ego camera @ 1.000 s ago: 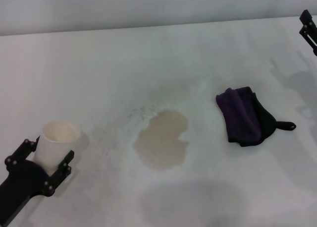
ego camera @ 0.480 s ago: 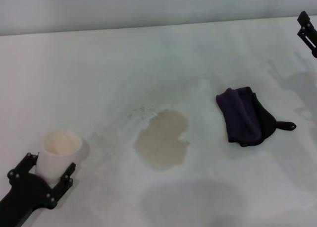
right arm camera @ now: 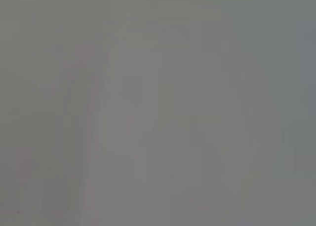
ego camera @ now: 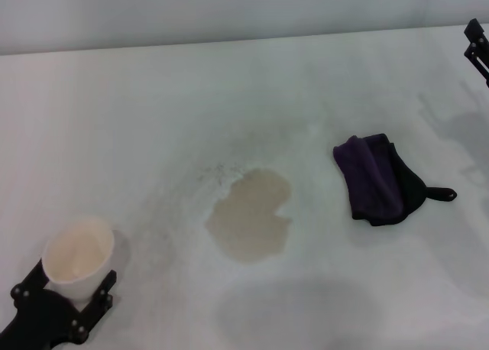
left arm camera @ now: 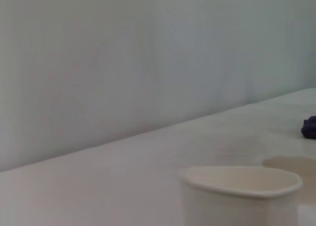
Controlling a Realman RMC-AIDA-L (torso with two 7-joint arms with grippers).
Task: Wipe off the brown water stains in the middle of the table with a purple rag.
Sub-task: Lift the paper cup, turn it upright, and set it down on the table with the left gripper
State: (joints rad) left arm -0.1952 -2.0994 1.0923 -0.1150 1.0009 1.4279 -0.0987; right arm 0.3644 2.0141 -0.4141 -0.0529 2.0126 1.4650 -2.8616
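The brown water stains (ego camera: 250, 216) form one tan puddle with a notch in the middle of the white table (ego camera: 153, 121). The dark purple rag (ego camera: 378, 178), with a black part and a small loop, lies folded to the right of the puddle, and nothing touches it. At the table's near left corner my left gripper (ego camera: 67, 289) is shut on a white paper cup (ego camera: 76, 258), which tilts slightly. The left wrist view shows the cup's rim (left arm camera: 242, 179) close up, the stains (left arm camera: 291, 163) and a bit of the rag (left arm camera: 309, 127). My right gripper (ego camera: 477, 48) hangs at the far right edge.
A grey wall runs along the table's far edge. Faint grey smudges and shadows mark the surface near the right side. The right wrist view is a blank grey field.
My left gripper has drawn back toward the near left corner with the paper cup in it, and the cup now tilts. The rag, the stains and the right gripper have stayed put.
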